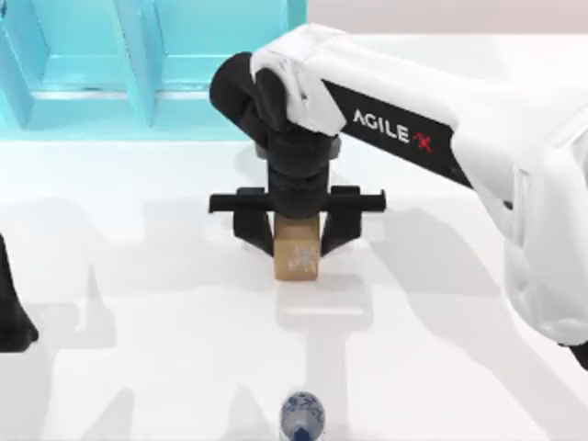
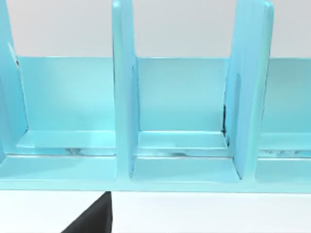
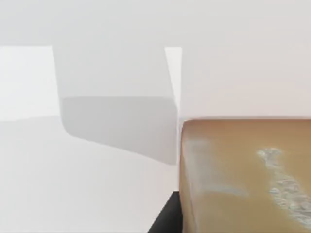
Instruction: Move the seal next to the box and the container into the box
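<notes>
The seal (image 1: 296,250), a tan-brown cube with faint white marks, hangs a little above the table's middle and casts a shadow below it. My right gripper (image 1: 296,237) is shut on it, with one black finger against each side. Up close in the right wrist view, the seal (image 3: 245,177) shows above its shadow on the white table. The container (image 1: 302,415), a small rounded white object with a blue pattern, stands at the front edge, straight in front of the seal. The turquoise box (image 1: 138,73) with upright dividers sits at the back left. My left arm (image 1: 14,312) is parked at the left edge.
The left wrist view faces the box (image 2: 184,170) and its open compartments between dividers. The right arm's white body (image 1: 514,165) reaches in from the right across the back of the table. White table surface (image 1: 138,276) lies between the seal and the left arm.
</notes>
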Robot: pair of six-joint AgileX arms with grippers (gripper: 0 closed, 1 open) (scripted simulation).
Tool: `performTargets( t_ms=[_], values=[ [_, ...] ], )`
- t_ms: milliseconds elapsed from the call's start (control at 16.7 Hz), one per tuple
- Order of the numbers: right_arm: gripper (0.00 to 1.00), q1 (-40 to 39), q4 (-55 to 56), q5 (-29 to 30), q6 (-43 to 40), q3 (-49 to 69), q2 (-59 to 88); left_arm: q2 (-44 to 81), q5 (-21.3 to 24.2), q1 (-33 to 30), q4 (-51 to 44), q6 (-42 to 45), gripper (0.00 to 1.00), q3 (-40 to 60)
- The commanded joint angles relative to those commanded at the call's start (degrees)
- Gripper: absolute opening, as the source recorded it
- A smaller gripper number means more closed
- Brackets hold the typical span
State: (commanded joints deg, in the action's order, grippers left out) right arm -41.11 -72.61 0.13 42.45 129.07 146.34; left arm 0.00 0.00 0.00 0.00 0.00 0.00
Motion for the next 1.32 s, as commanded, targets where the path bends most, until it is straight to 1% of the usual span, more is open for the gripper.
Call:
performTargets(
  t_ms=[300, 360, 960, 1080, 1320],
  values=[
    [0.02, 0.0, 0.0, 0.0, 0.0, 0.0, 0.0, 0.0, 0.0, 0.0, 0.0, 0.0, 1.0, 0.0],
    [0.0, 0.0, 0.0, 0.0, 0.0, 0.0, 0.0, 0.0, 0.0, 0.0, 0.0, 0.0, 1.0, 0.0],
    [0.0, 1.0, -0.7, 0.0, -0.8, -1.0, -0.9, 0.0, 0.0, 0.0, 0.0, 0.0, 1.0, 0.0],
    [0.0, 3.1, -2.4, -0.1, -2.9, -3.5, -4.1, 0.0, 0.0, 0.0, 0.0, 0.0, 1.0, 0.0],
    [0.0, 6.9, -5.3, -0.1, -6.8, -7.9, -15.1, 0.0, 0.0, 0.0, 0.0, 0.0, 1.0, 0.0]
  ],
)
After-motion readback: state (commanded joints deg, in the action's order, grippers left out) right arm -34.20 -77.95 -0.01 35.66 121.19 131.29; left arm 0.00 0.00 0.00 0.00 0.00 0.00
